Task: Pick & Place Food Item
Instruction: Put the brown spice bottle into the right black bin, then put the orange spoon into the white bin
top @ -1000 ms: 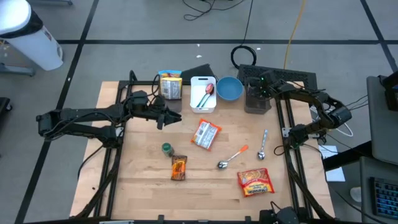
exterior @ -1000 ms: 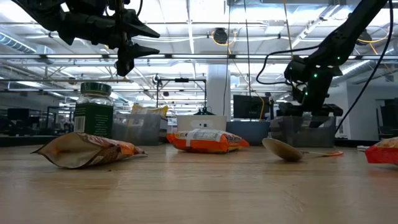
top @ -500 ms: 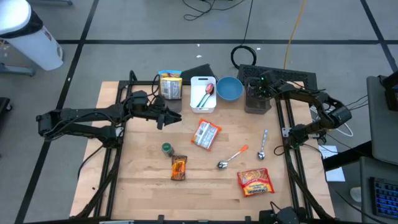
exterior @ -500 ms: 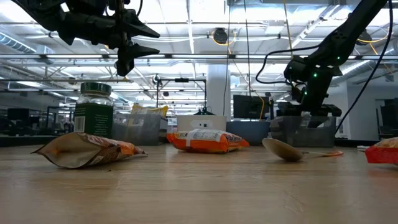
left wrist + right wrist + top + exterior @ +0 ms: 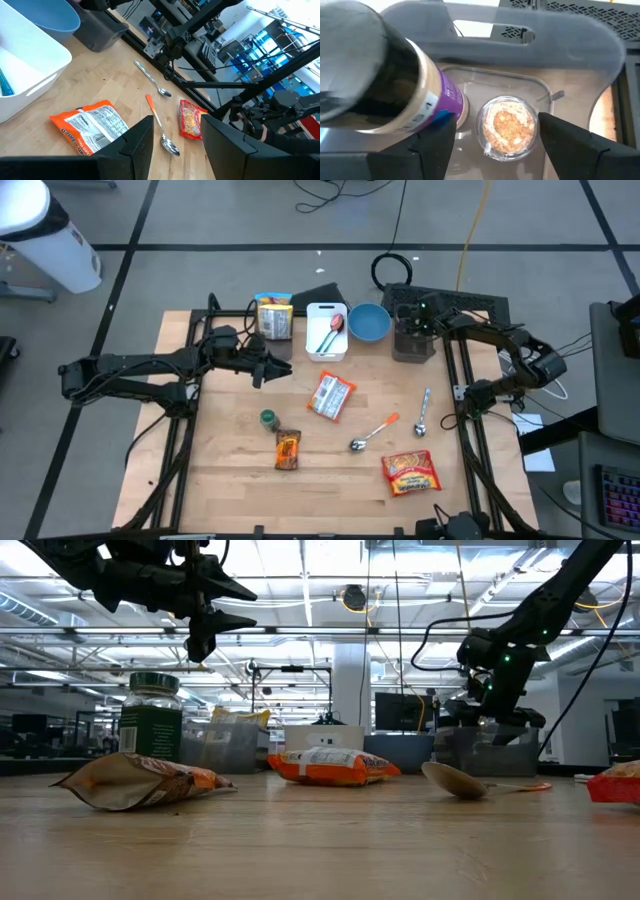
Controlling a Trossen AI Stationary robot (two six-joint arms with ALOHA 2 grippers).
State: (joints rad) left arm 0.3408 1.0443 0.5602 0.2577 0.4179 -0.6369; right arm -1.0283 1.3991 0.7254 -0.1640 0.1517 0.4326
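Right gripper [image 5: 492,145] fingers spread wider than 1 second ago, above grey bin [image 5: 413,340] at table's far right edge; everything else unmoved. Bin holds purple-labelled jar [image 5: 395,95] leaning, plus clear cup [image 5: 507,125] of brown crumbs. Left gripper [image 5: 262,368] hovers mid-table, empty, fingers apart. Orange snack packet [image 5: 331,396] lies centre, open wood around.

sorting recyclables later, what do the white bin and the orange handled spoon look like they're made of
White rectangular bin: apparently plastic, smooth and matte, with a moulded handle slot in its rim. Orange-handled spoon: shiny metal bowl that mirrors light; the handle looks like matte plastic or rubber coating.
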